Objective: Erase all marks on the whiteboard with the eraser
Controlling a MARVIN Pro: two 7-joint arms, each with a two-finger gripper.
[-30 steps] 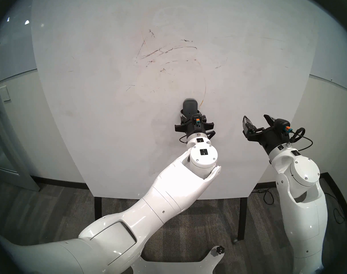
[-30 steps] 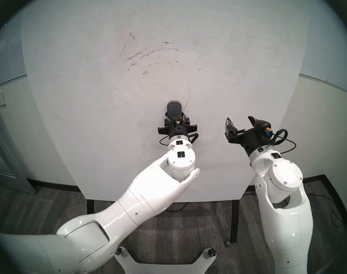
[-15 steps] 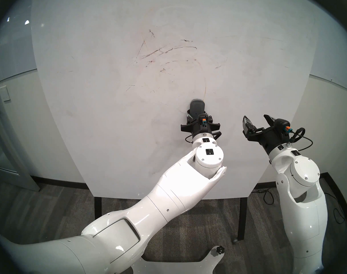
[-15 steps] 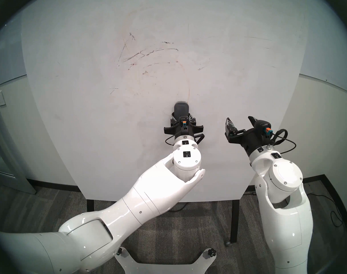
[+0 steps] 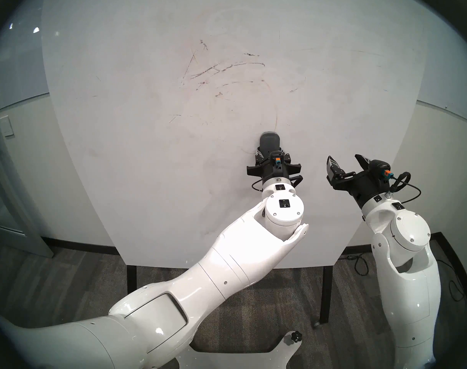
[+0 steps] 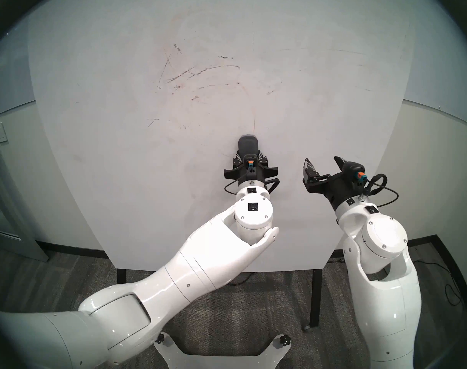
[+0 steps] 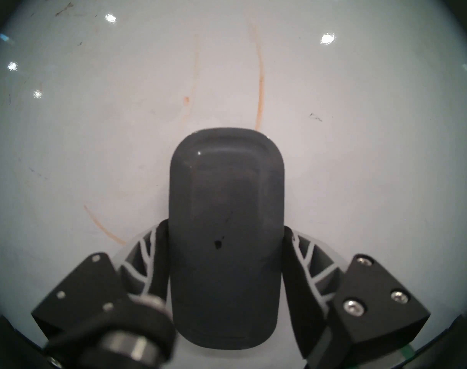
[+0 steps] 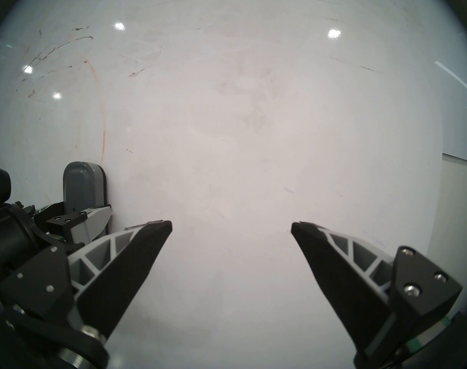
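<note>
Since a second ago my left arm has slid the eraser [image 5: 270, 143] toward the right of the head view, covering the foot of the orange arc it stood beside. It now sits just above and right of centre of the frame, upright, its felt face flat on the whiteboard [image 5: 147, 160]. My left gripper [image 5: 270, 156] is clamped on its lower half, one finger on each long side, as the left wrist view shows. Above its top end the orange arc [image 7: 259, 89] runs up the board, with a fainter orange curve [image 7: 104, 228] at lower left. Scratchy dark streaks [image 5: 227, 69] lie higher, in the upper middle. My right gripper [image 5: 345, 163] hangs at mid right, fingers spread wide, holding nothing.
</note>
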